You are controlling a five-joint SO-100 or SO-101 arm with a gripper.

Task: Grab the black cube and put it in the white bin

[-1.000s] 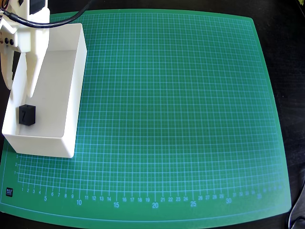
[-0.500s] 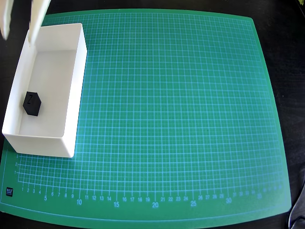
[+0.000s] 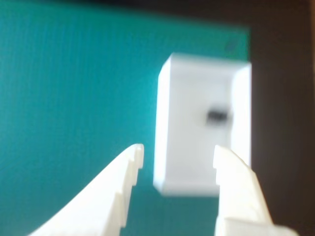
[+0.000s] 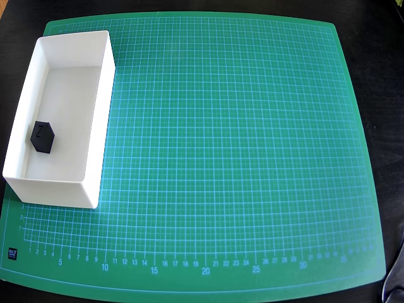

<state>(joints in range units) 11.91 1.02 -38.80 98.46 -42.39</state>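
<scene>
My claw (image 3: 178,153) in the wrist view: both white toothed fingers spread wide apart, nothing between them, nothing held. View is blurred. Beyond the fingertips sits the long white plastic bin (image 3: 197,172), standing on the green cutting mat (image 3: 74,98), with a small dark smudge inside it that I take to be the small matte black cube (image 3: 216,116). I am well above and clear of the bin.

Overhead view: the claw is out of frame altogether. Half a second ago a white finger still showed at the top left corner over the bin's far end; a second ago the arm hung over the bin itself. So I have pulled back and off the mat (image 4: 240,158).

The cube (image 4: 42,136) lies on the bin floor, toward the near end, close to the left wall, a Z face up, corner-on. It sits just as it did half a second ago; a second ago it lay squarer.

The bin (image 4: 95,170) stands at the mat's left edge, unmoved.

Judgement: cube delivered and settled; task looks complete, only the retreat remaining.
</scene>
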